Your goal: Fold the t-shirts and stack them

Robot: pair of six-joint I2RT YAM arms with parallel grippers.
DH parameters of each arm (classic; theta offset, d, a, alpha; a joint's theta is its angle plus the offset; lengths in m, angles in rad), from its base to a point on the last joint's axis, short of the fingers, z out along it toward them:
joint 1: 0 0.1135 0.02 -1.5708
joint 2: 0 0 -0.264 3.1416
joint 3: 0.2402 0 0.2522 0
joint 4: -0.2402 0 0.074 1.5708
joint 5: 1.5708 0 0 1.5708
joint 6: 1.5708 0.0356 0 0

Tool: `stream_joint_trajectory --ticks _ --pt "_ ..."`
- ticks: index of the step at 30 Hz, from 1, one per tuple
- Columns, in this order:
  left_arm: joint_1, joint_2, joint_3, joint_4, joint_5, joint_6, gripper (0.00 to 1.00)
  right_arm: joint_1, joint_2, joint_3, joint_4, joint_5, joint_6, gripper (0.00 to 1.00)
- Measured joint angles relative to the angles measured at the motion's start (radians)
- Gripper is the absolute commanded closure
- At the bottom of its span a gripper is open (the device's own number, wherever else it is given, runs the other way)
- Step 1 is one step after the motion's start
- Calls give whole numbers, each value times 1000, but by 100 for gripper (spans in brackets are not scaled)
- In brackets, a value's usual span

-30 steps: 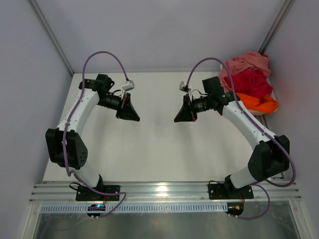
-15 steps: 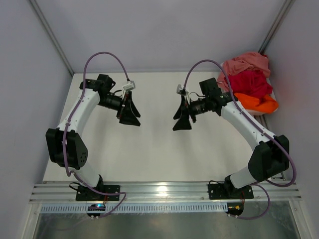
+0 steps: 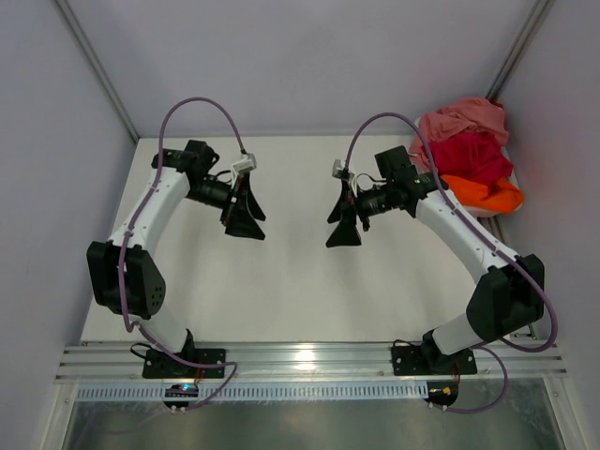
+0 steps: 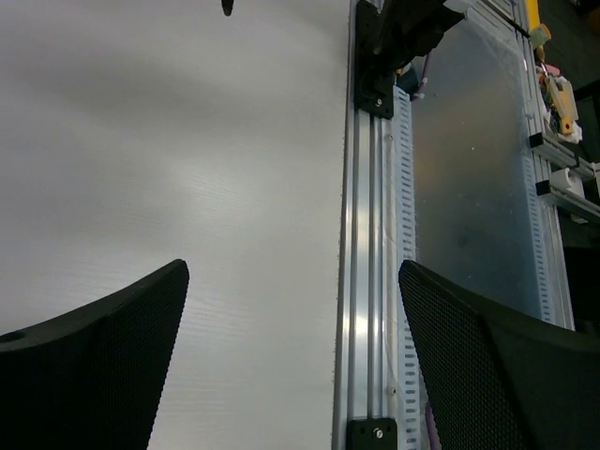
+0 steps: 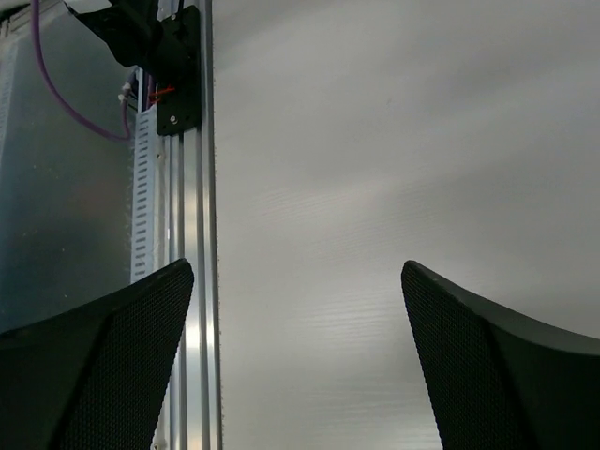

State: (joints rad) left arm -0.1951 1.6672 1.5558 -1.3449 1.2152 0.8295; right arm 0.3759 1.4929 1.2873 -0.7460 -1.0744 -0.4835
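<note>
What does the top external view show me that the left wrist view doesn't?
Only the top view shows the t-shirts, heaped at the far right corner, and the right end effector, open and empty. Only the left wrist view shows close up that nothing lies between the left end effector fingers. Both show the white table and the near-edge rail.

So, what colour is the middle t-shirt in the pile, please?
The middle t-shirt is crimson, best seen in the top external view.

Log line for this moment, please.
left hand: open, empty | right hand: open, empty | t-shirts: crumpled heap, far right corner, untouched
</note>
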Motion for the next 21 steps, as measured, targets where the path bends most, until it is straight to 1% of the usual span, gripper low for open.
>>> stream_joint_trajectory --ticks 4,6,8,10,11,13,15,17,19,21 --pt "0 0 0 0 -36 -35 1 0 -1 29 -15 56 -19 1" --pt "0 0 0 13 -93 -105 1 0 -6 41 -13 109 -18 1" --pt "-1 -8 -19 86 -177 -211 1 0 -22 43 6 190 -8 1" --pt "-2 -35 -68 203 -298 -325 1 0 -52 31 63 326 18 1" --pt "-2 -55 -102 264 -373 -375 1 2 -75 9 114 409 36 1" --pt "-4 -107 -176 394 -595 -504 1 3 -128 -50 219 596 68 1" --pt "-4 -138 -206 481 -777 -593 1 3 -174 -109 329 852 100 1" --pt "-4 -152 -208 576 -1003 -673 1 1 -182 -130 421 1096 118 1" --pt "-3 -154 -208 648 -1163 -716 1 -9 -166 -130 500 1295 126 1" --pt "-3 -154 -209 706 -1302 -745 1 -32 -144 -130 568 1447 141 1"
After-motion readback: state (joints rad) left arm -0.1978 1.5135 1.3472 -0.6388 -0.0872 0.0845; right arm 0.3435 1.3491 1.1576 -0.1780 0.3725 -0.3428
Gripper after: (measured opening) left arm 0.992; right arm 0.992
